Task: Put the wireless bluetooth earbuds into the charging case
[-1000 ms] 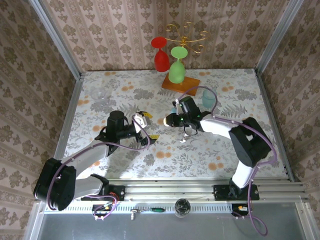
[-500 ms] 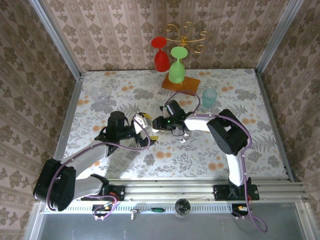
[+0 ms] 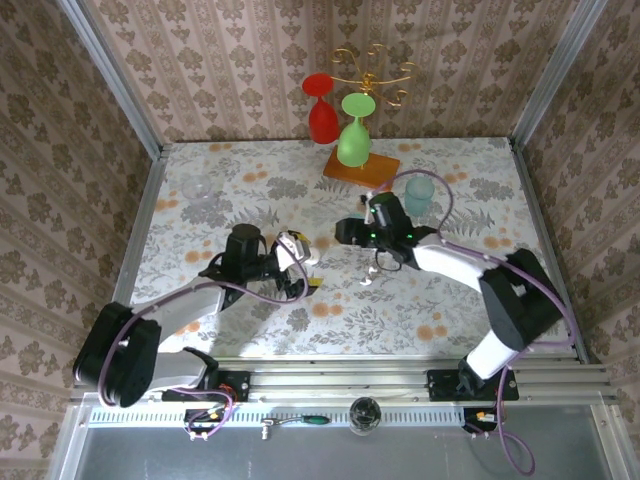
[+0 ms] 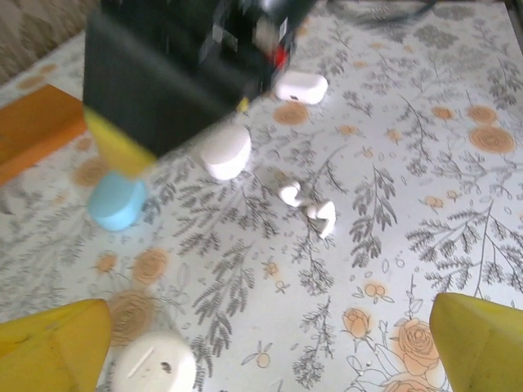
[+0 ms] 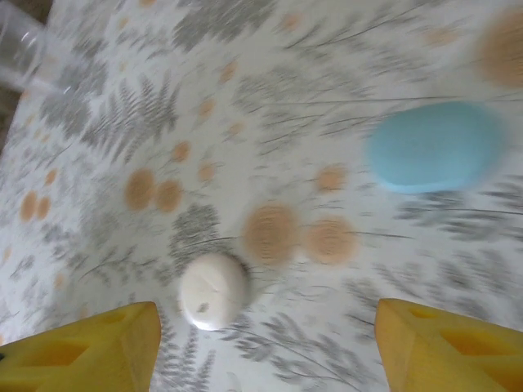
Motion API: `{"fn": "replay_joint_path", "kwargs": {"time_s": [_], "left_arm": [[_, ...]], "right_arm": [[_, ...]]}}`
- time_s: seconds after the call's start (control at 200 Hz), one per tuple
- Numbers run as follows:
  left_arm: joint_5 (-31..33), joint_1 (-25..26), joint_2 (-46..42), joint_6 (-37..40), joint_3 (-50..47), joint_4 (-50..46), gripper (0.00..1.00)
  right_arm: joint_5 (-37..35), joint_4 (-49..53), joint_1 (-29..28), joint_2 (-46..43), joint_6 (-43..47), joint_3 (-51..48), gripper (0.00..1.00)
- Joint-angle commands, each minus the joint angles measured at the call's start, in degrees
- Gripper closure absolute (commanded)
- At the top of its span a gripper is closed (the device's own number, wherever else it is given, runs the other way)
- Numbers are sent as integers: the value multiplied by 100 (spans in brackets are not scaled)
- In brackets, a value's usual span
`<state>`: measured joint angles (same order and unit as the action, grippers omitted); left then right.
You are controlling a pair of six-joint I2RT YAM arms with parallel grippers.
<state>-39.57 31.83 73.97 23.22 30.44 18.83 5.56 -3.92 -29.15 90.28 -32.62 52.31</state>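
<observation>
The earbuds (image 4: 289, 194) are lying loose on the table (image 4: 425, 163) near the white case (image 4: 225, 153), so I'm guessing they're waiting to be picked. Left tool (image 4: 270, 327) is hovering to the left of them, arm reaching forward, fingers spread wide, gripping nothing. Right tool (image 5: 265, 327) is gaping empty too, pointing down near the blue case (image 5: 435, 147)

Earbuds (image 4: 289, 194) glossy white plastic; blue case (image 5: 435, 147) smooth plastic.
</observation>
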Motion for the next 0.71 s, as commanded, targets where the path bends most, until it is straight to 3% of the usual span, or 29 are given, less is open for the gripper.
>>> {"fn": "replay_joint_path", "kwargs": {"time_s": [0.0,0.165,0.29,0.435,0.7], "left_arm": [[-72,163,253,142,315,204,0],[-162,353,720,76,559,411,0],[-219,402,903,65,670,433,0],[-260,385,935,83,692,421,0],[-319,284,808,66,624,306,0]], "right_arm": [[-1353,598,250,-650,205,-489,27],[-1824,1515,985,-1393,353,-952,21],[-2237,2578,1343,-1489,658,-779,17],[-1981,3620,1676,-833,969,-247,14],[-1541,4349,1788,368,1516,604,16]]}}
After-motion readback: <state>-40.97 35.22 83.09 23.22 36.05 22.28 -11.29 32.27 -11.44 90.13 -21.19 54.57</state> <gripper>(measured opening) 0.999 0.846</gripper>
